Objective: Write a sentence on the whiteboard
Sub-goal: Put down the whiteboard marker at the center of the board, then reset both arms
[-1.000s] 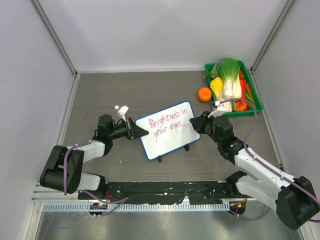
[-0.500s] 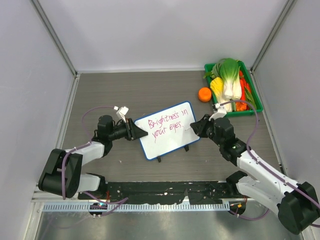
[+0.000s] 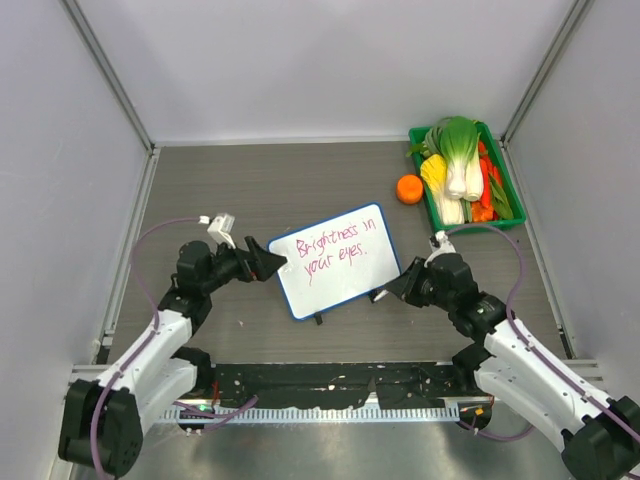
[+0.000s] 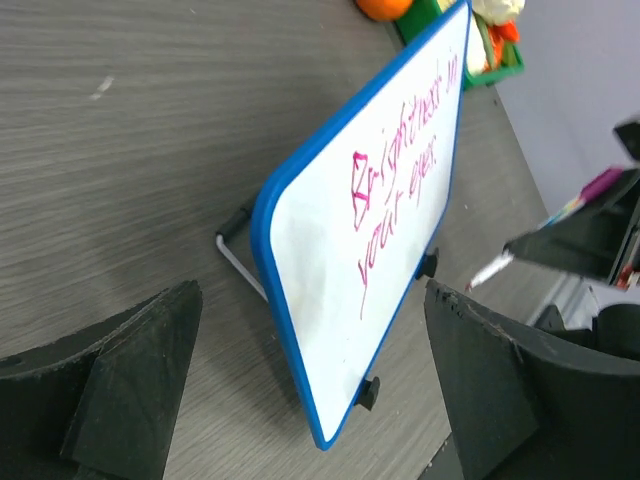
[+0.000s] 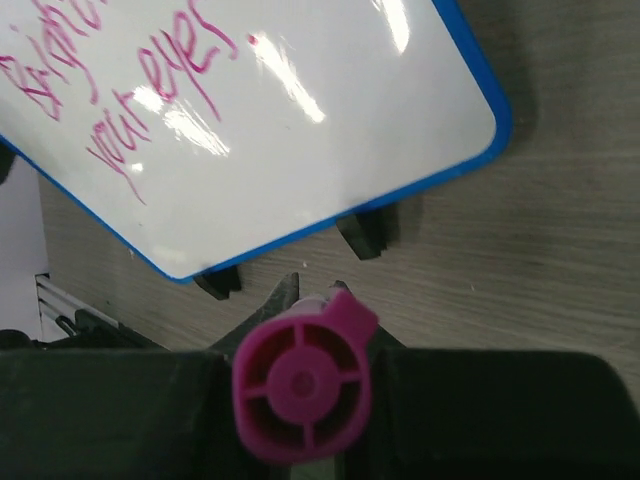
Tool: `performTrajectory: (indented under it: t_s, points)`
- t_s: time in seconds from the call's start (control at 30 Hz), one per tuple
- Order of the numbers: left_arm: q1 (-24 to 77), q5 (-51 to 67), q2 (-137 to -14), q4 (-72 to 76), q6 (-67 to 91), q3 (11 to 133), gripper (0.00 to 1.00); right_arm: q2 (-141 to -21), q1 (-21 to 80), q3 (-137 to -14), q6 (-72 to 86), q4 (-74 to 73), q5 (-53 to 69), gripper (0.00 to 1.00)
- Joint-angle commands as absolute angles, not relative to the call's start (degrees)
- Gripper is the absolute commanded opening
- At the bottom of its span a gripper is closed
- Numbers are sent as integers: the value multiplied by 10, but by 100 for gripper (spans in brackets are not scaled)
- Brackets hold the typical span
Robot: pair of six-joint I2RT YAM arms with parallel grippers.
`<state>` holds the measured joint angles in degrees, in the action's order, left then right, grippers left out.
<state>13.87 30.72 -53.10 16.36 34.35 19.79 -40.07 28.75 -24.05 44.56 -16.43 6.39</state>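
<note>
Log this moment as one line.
left fingers open beside whiteboard edge | right fingers shut on pink marker | sentence: two pink lines

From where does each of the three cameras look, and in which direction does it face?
Top external: above and behind the arms, looking down at the table; the left arm and right arm flank the whiteboard.
Left wrist: low over the table, facing along the board from its left end; the open left fingers frame the view.
Right wrist: looking along the pink marker at the board's lower right corner; the right fingers, shut on it, fill the bottom.
Both wrist views share the marker; all three show the sentence.
</note>
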Motion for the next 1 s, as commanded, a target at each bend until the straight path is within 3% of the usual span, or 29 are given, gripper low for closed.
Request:
performTrajectory:
  t_s: [0.0,0.13,0.27,0.33,0.43,0.5,0.97]
  points:
    - [141,187,-459,45,351,237,98,-399,285,-210,504,-235,82,1]
    - [141,127,-411,-41,366,281,100,-413,287,-177,535,-238,83,4]
    - [141,119,-387,-77,367,316,100,-429,286,-173,546,-235,67,19]
    - [141,119,-385,-91,367,335,100,-431,284,-181,541,-235,58,41]
    - [141,124,-392,-105,364,355,100,-424,285,-202,534,-238,46,56]
    - [141,126,-398,-118,362,368,100,-418,285,-214,530,-240,34,71]
    - [141,50,-401,-209,344,425,100,-435,285,-385,341,-208,-122,79]
